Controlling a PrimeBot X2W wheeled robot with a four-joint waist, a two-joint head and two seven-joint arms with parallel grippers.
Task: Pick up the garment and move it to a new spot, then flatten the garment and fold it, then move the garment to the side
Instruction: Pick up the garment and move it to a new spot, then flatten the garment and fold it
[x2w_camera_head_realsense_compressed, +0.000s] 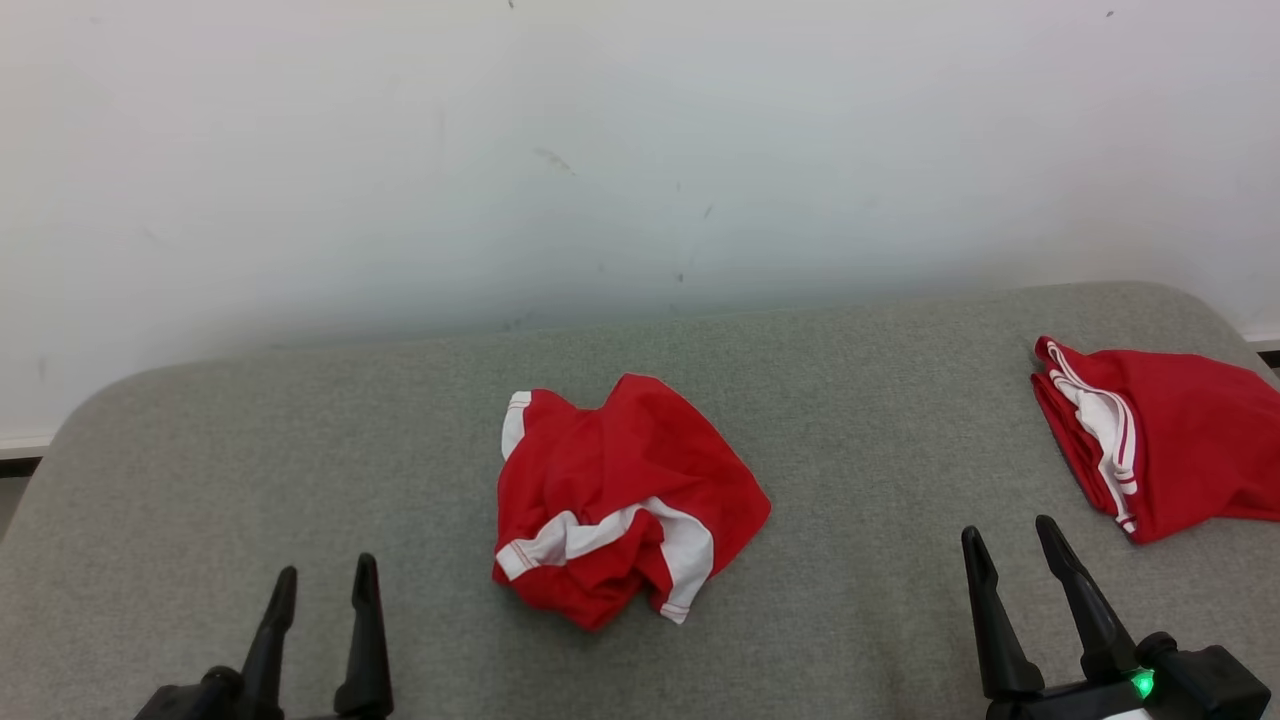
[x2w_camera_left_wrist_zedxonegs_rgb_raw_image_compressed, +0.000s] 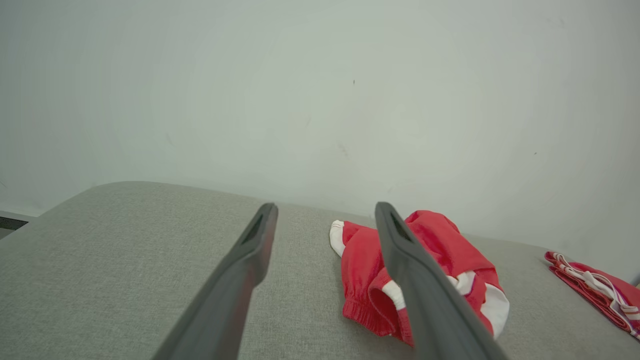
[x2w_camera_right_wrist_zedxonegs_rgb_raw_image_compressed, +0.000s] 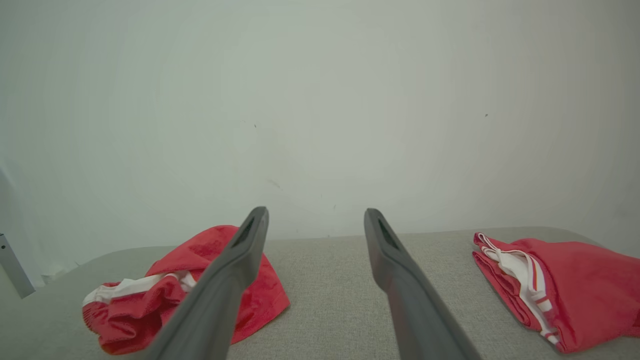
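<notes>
At the centre of the grey fabric-covered tabletop (x2w_camera_head_realsense_compressed: 200, 450), a crumpled red-and-white cloth garment (x2w_camera_head_realsense_compressed: 620, 500) is seen untouched, with left pincer (x2w_camera_head_realsense_compressed: 327, 565) and right pincer (x2w_camera_head_realsense_compressed: 1006, 526) both held spread and empty; a folded red-and-white garment (x2w_camera_head_realsense_compressed: 1170, 440) is placed far right.

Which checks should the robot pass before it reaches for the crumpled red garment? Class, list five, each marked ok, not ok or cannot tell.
1. The left end effector is open and empty: ok.
2. The right end effector is open and empty: ok.
3. The crumpled red garment lies uncovered, between both end effectors: ok.
4. The folded red garment lies apart from it, at the right: ok.
5. The grey surface has bare room to the left: ok.
6. Waistband position in the bunch: cannot tell.
</notes>
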